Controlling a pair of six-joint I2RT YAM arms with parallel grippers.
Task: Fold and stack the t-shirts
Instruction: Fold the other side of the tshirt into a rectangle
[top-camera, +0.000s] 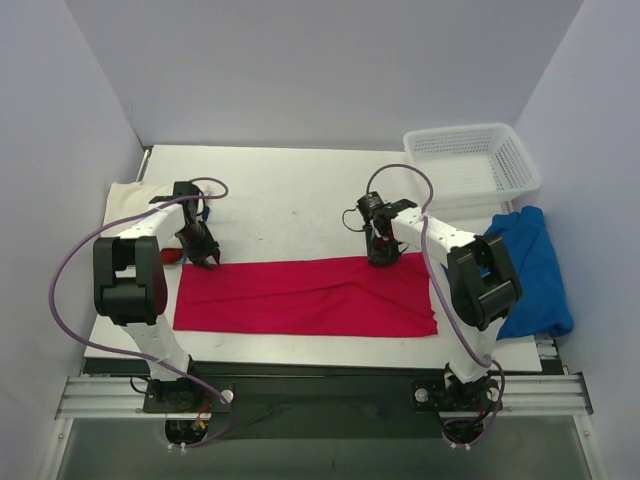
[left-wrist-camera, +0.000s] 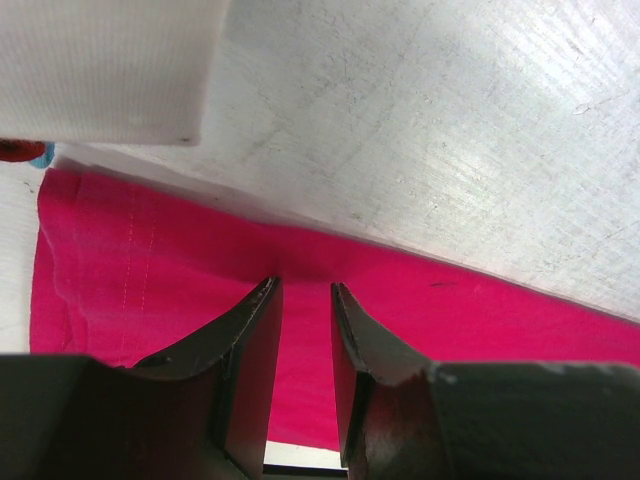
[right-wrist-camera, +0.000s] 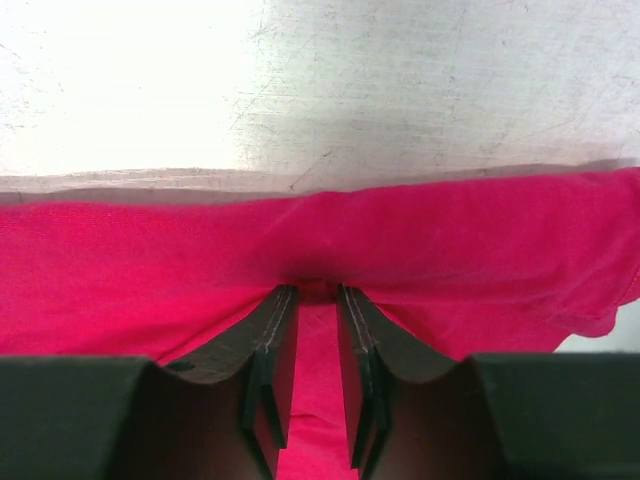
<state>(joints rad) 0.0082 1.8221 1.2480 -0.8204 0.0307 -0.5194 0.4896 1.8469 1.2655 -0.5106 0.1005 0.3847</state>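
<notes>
Count: three t-shirts, one basket, two grippers.

1. The crimson red cloth t-shirt (top-camera: 300, 300) lies folded into a long flat band across the near half of the white scuffed table (top-camera: 290, 200), running left to right between the two arms.
2. The cream cloth t-shirt (top-camera: 128, 200) lies at the far left edge of the table, behind the left arm.
3. The royal blue cloth t-shirt (top-camera: 535, 265) lies crumpled at the right edge, beside the right arm and just in front of the white plastic lattice basket (top-camera: 470, 165) in the far right corner.

The left gripper (top-camera: 207, 257) is down at the far left corner of the red band. In the left wrist view its black fingers (left-wrist-camera: 255, 350) are apart, with the red cloth lying flat on the table beneath them.

The right gripper (top-camera: 381, 255) is down on the far hem towards the right end. Its fingers (right-wrist-camera: 270, 350) are clenched on a pinch of red cloth, with creases running in to the tips.

The blue and cream shirts lie apart from both grippers.
</notes>
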